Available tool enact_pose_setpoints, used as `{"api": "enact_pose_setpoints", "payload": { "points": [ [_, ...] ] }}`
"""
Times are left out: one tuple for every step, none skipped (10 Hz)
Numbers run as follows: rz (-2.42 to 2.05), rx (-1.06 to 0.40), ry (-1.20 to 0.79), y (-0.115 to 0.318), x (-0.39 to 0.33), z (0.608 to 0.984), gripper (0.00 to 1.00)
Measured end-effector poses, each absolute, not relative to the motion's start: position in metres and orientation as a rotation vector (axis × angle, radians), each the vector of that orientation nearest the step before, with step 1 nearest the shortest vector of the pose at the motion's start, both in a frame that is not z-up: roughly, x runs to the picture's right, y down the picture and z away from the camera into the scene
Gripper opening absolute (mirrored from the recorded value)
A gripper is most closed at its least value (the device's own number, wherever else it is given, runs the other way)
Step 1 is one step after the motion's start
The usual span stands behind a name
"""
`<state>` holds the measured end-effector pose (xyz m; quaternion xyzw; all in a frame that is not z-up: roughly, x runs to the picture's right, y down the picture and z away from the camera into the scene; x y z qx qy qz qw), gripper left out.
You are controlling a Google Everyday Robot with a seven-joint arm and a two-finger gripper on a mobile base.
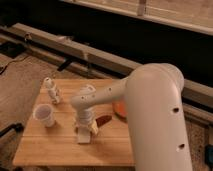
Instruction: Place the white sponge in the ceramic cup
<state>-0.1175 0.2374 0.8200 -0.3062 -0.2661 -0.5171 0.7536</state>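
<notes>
I have the gripper (85,127) down at the middle of the table (50,150), a little toward the near edge, right on top of the sponge (83,136). The sponge lies flat on the wood, its pale lower end showing below the gripper, which touches it or very nearly does. I cannot tell from this view whether the gripper is apart or clamped on the sponge, since the wrist hides the contact. The cup (45,115) stands upright near the left edge, well apart from the sponge, with its mouth open and nothing in it that I can see. A bottle (52,90) stands toward the far-left corner, just behind the cup. A dark block (103,120) lies just to the right of the gripper, and an orange dish (119,108) sits toward the right edge, half hidden by the arm. I judge the step in hand to be the grasp: the sponge is not lifted and nothing has gone toward the cup. Next I need a firm hold confirmed, then a straight lift, a carry leftward over the cup's mouth, and a release from low above it. The sponge looks about as wide as the cup, so I should centre it carefully and steer clear of the bottle.
</notes>
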Motion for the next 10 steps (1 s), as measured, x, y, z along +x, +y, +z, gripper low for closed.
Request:
{"api": "enact_pose_setpoints", "payload": {
  "points": [
    [-1.136,-0.675,-0.582,0.239,-0.119,0.821,0.66],
    [-1.143,-0.682,-0.581,0.239,-0.120,0.822,0.55],
    [-1.145,-0.689,-0.580,0.239,-0.121,0.822,0.45],
    [-1.145,-0.699,-0.577,0.239,-0.121,0.823,0.35],
    [-1.144,-0.707,-0.573,0.239,-0.120,0.823,0.26],
    [-1.145,-0.706,-0.569,0.236,-0.121,0.823,0.15],
    [-1.136,-0.686,-0.563,0.227,-0.121,0.818,0.05],
    [-1.126,-0.663,-0.560,0.217,-0.119,0.812,0.03],
    [-1.114,-0.636,-0.557,0.204,-0.117,0.803,0.02],
    [-1.098,-0.591,-0.552,0.182,-0.113,0.787,0.02]
  ]
}}
